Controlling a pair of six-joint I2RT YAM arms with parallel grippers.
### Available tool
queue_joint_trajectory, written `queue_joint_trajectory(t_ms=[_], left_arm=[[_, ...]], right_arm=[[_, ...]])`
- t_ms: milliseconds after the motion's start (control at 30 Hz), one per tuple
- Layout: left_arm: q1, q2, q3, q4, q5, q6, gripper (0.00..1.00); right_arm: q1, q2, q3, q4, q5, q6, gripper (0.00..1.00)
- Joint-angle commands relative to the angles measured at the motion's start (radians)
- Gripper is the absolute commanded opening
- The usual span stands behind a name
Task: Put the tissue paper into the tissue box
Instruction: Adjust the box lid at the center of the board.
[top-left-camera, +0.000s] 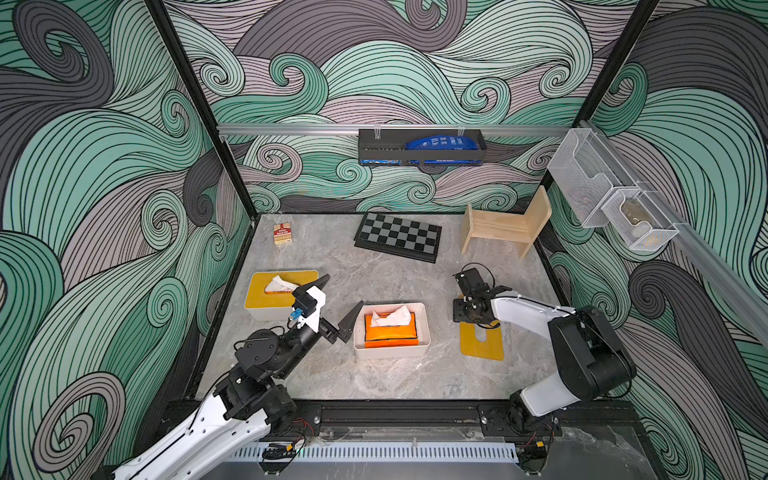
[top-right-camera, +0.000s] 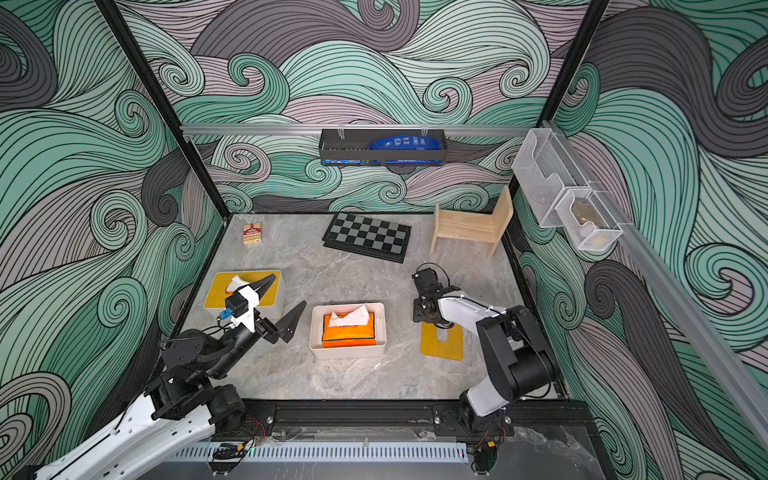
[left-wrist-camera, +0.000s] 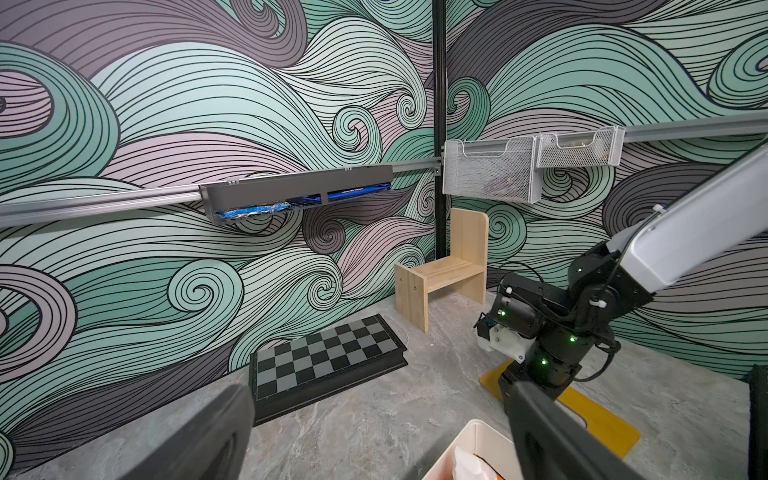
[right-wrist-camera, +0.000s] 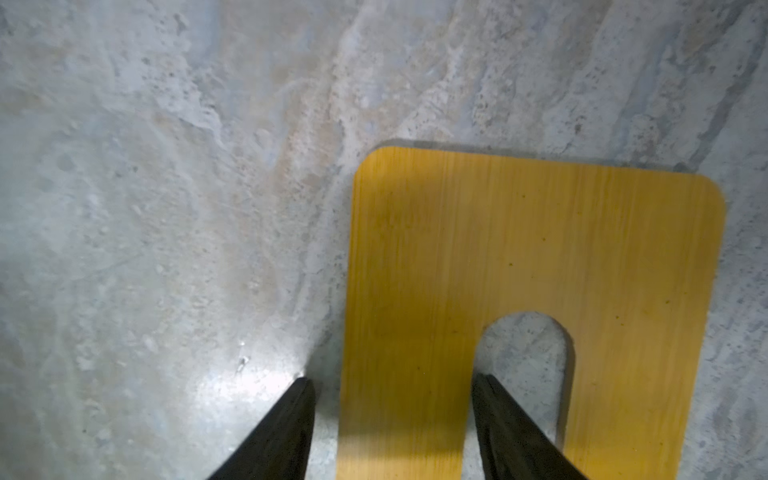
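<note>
Right claw (right-wrist-camera: 392, 378) points straight down, its two black fingers (right-wrist-camera: 286, 432) apart. They straddle one strip of a flat yellow lid (right-wrist-camera: 519, 232). One finger stands over the bare grey surface (right-wrist-camera: 166, 166) just outside the lid's edge. The other stands in the lid's rounded slot. A thin gap shows between the outer finger and the lid's edge. The lid lies flat on the surface, on the robot's right side.

Left claw (top-left-camera: 345, 289) hangs above the surface with its fingers spread wide, holding nothing. Just to its right, mid-surface, the white tissue box (top-left-camera: 424, 328) stands open at the top. The tissue paper (top-left-camera: 390, 330), an orange pack with a white sheet poking up, lies inside it. On the claw's left stands a second box (top-left-camera: 266, 313), covered in yellow, with a white tissue (top-left-camera: 280, 284) sticking out.

Farther back lie a chessboard (top-left-camera: 397, 237), a small wooden chair (top-left-camera: 505, 226) and a red card box (top-left-camera: 282, 232). A black tray (top-left-camera: 419, 156) hangs on the back wall, and mesh baskets (top-left-camera: 602, 195) hang on the right wall.
</note>
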Motion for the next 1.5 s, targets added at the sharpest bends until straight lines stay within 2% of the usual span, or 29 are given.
queue_joint_trajectory(t_ms=[0,200,600,833,1067,1100,1167,1233,1300,1467], left_arm=[[0.012,0.006,-0.003,0.026,0.01,-0.008,0.99],[0.014,0.006,-0.003,0.027,0.011,-0.01,0.99],[0.018,0.005,-0.004,0.025,0.011,-0.01,0.99],[0.02,0.007,-0.005,0.027,0.011,-0.01,0.99],[0.023,0.009,-0.004,0.027,0.014,-0.012,0.99],[0.023,0.01,-0.004,0.027,0.016,-0.013,0.99],[0.023,0.01,-0.005,0.027,0.015,-0.013,0.99],[0.023,0.01,-0.004,0.027,0.016,-0.013,0.99],[0.023,0.008,-0.004,0.025,0.017,-0.013,0.99],[0.022,0.008,-0.004,0.026,0.019,-0.015,0.99]], right_arm=[[0.012,0.039,0.011,-0.042,0.032,-0.008,0.62],[0.025,0.082,0.018,-0.061,0.075,-0.014,0.59],[0.029,0.109,0.034,-0.066,0.068,-0.029,0.38],[0.032,0.067,0.051,-0.065,0.054,-0.042,0.3],[0.035,0.014,0.063,-0.066,0.043,-0.052,0.29],[0.035,0.01,0.064,-0.066,0.043,-0.054,0.32],[0.035,0.008,0.066,-0.068,0.057,-0.054,0.46],[0.034,0.013,0.062,-0.073,0.078,-0.046,0.51],[0.027,0.024,0.06,-0.076,0.08,-0.039,0.63],[0.01,0.052,0.045,-0.078,0.058,-0.025,0.73]])
